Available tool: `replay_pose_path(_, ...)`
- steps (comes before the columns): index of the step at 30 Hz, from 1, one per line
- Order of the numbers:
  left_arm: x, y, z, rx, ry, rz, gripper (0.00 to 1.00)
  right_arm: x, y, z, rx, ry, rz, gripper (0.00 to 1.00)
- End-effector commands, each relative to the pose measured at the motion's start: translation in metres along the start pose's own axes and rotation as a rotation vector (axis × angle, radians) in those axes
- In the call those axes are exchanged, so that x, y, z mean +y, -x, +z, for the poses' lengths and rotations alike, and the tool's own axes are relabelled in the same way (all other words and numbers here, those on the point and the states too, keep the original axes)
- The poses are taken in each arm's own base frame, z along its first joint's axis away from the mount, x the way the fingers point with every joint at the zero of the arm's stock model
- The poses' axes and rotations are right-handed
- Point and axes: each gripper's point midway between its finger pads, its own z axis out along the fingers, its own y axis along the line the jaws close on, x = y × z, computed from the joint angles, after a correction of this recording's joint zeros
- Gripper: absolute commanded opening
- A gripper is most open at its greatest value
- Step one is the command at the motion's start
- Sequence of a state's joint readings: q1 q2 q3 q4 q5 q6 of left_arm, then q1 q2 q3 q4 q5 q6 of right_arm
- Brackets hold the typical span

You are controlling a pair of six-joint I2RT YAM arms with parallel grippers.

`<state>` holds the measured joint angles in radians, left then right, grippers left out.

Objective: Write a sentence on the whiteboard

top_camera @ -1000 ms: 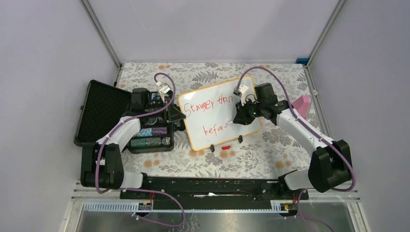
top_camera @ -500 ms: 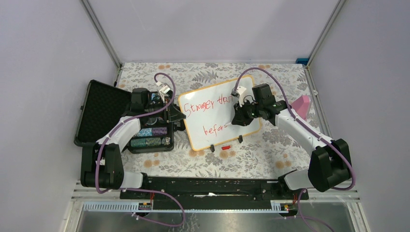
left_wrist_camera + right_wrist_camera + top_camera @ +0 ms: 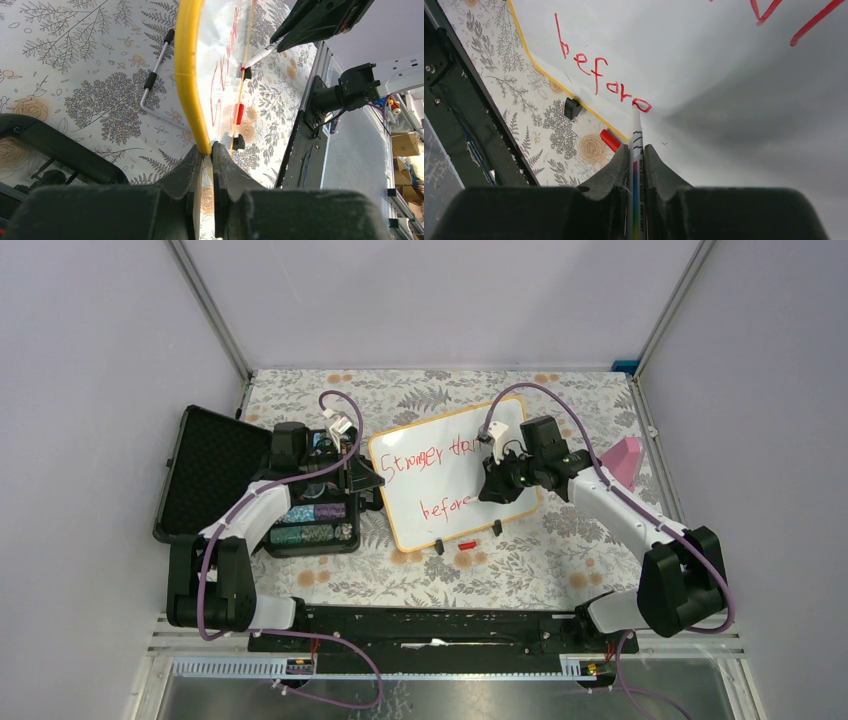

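Note:
The whiteboard (image 3: 440,495) stands on the flowered table with red writing "Stronger than" and "before" on it. My left gripper (image 3: 370,478) is shut on the board's left edge; the left wrist view shows its jaws pinching the yellow frame (image 3: 189,75). My right gripper (image 3: 492,488) is shut on a white marker (image 3: 636,165), its tip touching the board at the last red letter of "before" (image 3: 642,105). The board's glossy surface (image 3: 724,75) fills the right wrist view. A red marker cap (image 3: 466,544) lies just below the board's lower edge and also shows in the right wrist view (image 3: 610,140).
An open black chip case (image 3: 225,480) with stacked chips stands at the left. A pink object (image 3: 626,456) lies at the right edge behind my right arm. Two black clip feet (image 3: 438,547) sit on the board's lower edge. A metal wire stand (image 3: 155,75) is behind the board.
My right gripper has moved slightly down and left with the marker, and the last letter of "before" has been drawn. The left arm has not moved.

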<state>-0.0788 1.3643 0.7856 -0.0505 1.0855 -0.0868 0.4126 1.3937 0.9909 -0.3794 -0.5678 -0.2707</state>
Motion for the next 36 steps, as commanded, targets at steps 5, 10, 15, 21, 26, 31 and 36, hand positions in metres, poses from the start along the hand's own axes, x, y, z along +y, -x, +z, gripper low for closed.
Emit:
replay_pose_path(5,0.005,0.005,0.002,-0.002,0.013,0.075,0.00,-0.006,-0.005,0.004,0.009,-0.024,-0.044,0.00)
replay_pose_path(10,0.006,0.006,0.002,-0.003,0.015,0.076,0.00,-0.007,-0.011,0.004,0.027,-0.031,-0.049,0.00)
replay_pose_path(15,0.006,0.005,0.002,-0.003,0.013,0.072,0.00,-0.012,-0.011,0.002,0.032,-0.062,-0.057,0.00)
replay_pose_path(21,0.005,0.006,0.002,-0.005,0.015,0.076,0.00,-0.019,-0.010,-0.002,0.045,-0.106,-0.067,0.00)
replay_pose_path(26,0.005,0.006,0.002,-0.004,0.016,0.075,0.00,-0.026,-0.008,-0.008,0.041,-0.143,-0.069,0.00)
replay_pose_path(31,0.006,0.005,0.002,-0.003,0.016,0.074,0.00,-0.034,-0.002,-0.015,0.019,-0.174,-0.056,0.00)
replay_pose_path(36,0.006,0.004,0.002,-0.001,0.016,0.073,0.00,-0.033,0.004,-0.020,-0.003,-0.174,-0.055,0.00)
